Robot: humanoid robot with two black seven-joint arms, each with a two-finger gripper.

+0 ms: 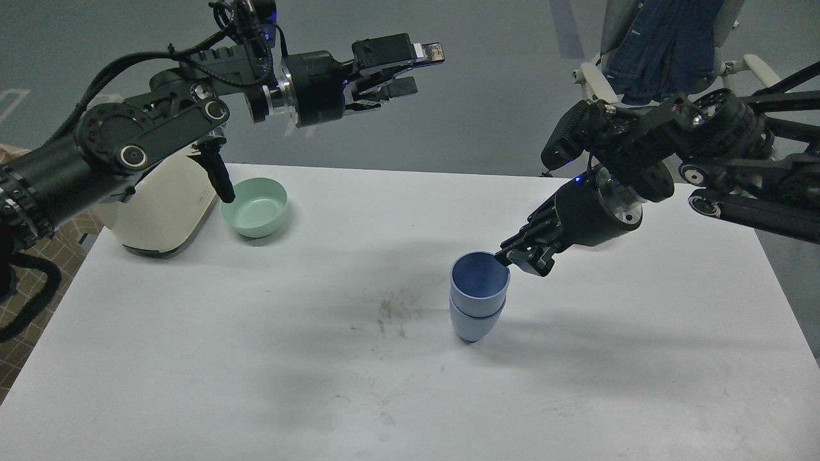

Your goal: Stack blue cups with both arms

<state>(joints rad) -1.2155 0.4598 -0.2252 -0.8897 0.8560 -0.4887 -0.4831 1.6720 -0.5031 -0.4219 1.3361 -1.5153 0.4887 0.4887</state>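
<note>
Scuffed and marked with a dark smudge near its middle, the white rectangular table (256, 384) fills the lower part of the head view. Right of that smudge, the two matte periwinkle-blue plastic tumblers (479, 296) are seen nested one inside the other, standing upright on the narrow rounded base of the lower one; the darker blue interior of the upper cup is turned toward the camera, and a thin seam marks where its rim band sits above the lower cup.

At the right edge of the upper cup's rim, the right gripper (517, 256) is positioned, carried by the black jointed right arm (705, 160) that enters from the right. Its fingertips are at the rim, but they are seen dark and bunched, so it cannot be told whether the rim is clamped or the fingers are merely beside it.

Well apart from the cups, the left gripper (410, 69) is held high over the table's far edge, on the black cabled left arm (128, 147). Its two fingers are parted with a clear gap, and nothing is held between them.

At the far left of the table, a mint-green round bowl (254, 208) is placed just beside a cream-white rounded appliance (163, 211). Beyond the table on the right, a chair draped with blue cloth (666, 45) is visible.
</note>
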